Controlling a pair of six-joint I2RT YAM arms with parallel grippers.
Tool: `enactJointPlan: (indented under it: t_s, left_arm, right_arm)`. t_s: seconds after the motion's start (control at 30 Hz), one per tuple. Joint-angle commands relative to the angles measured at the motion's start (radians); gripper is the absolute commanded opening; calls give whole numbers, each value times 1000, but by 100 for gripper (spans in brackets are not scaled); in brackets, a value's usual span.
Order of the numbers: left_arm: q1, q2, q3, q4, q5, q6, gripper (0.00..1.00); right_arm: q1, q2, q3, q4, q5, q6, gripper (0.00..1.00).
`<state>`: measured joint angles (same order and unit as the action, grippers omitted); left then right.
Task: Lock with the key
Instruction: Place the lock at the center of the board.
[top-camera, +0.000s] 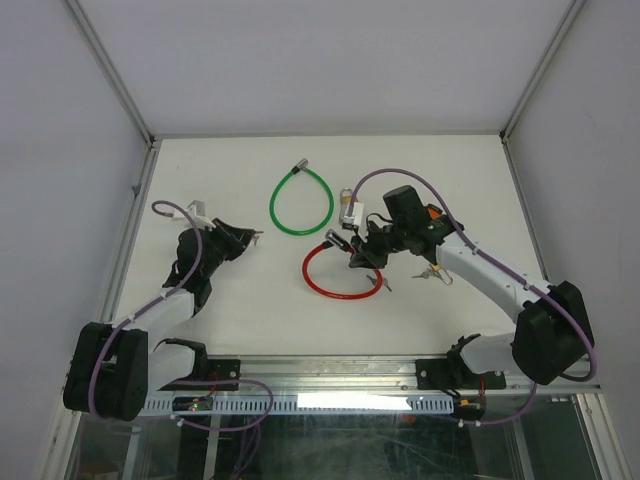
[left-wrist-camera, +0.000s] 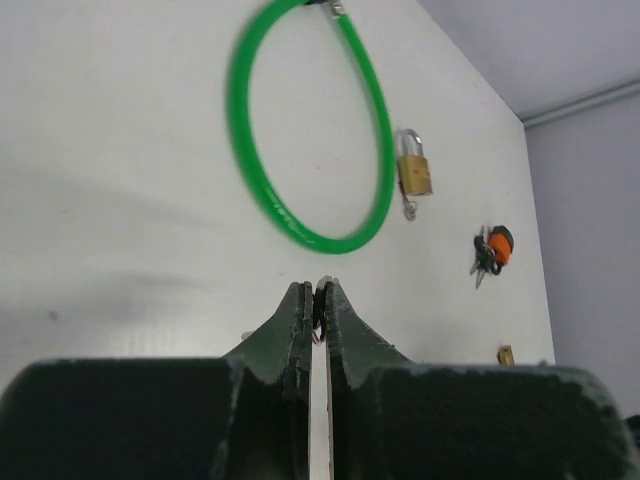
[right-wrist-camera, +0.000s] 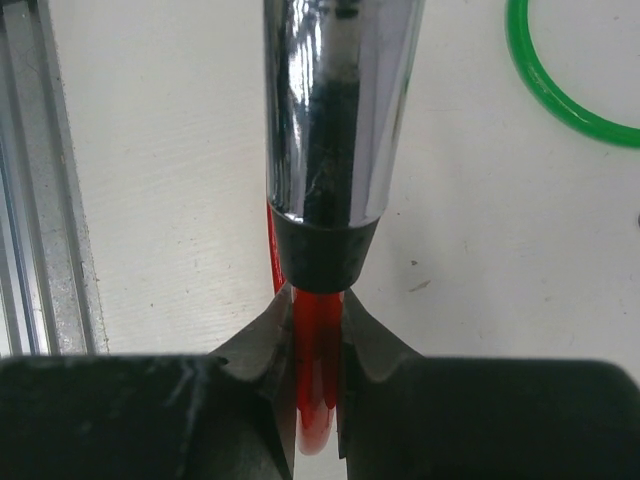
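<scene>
My right gripper (top-camera: 362, 255) (right-wrist-camera: 318, 300) is shut on the red cable lock (top-camera: 338, 285) (right-wrist-camera: 320, 380), just behind its chrome cylinder head (top-camera: 333, 240) (right-wrist-camera: 340, 100), which points toward the wrist camera. The rest of the red loop lies on the table. My left gripper (top-camera: 252, 237) (left-wrist-camera: 315, 290) hovers at mid-left, its jaws pressed together on a small key; only a sliver of metal shows between the fingertips. It points toward the cylinder head, a short way off.
A green cable lock (top-camera: 300, 200) (left-wrist-camera: 300, 130) lies as a loop at centre back. A brass padlock (top-camera: 347, 205) (left-wrist-camera: 415, 172) sits beside it. An orange-tagged key bunch (top-camera: 432, 212) (left-wrist-camera: 493, 250) and more keys (top-camera: 435, 272) lie by the right arm.
</scene>
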<state>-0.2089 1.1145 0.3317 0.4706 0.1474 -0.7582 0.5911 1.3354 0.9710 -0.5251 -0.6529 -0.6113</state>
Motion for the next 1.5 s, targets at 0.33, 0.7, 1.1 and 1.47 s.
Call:
enactJointPlan:
  t_s: [0.33,0.7,1.1,1.47]
  left_arm:
    - [93,176,16,-42,-92,-190,8]
    - [91,-115,-5,-310,-212,-247,55]
    - [89,-756,-51,-359,-75,-73,81]
    - [89,-778,-80,-295,55,-31,85]
  right_arm:
    - [-38,127,110,166,-210,342,0]
    - [33,410,349,267,-270,621,0]
    - [173,859,861,170,-269,780,2]
    - [177,1055,1172,-137,-31,535,55]
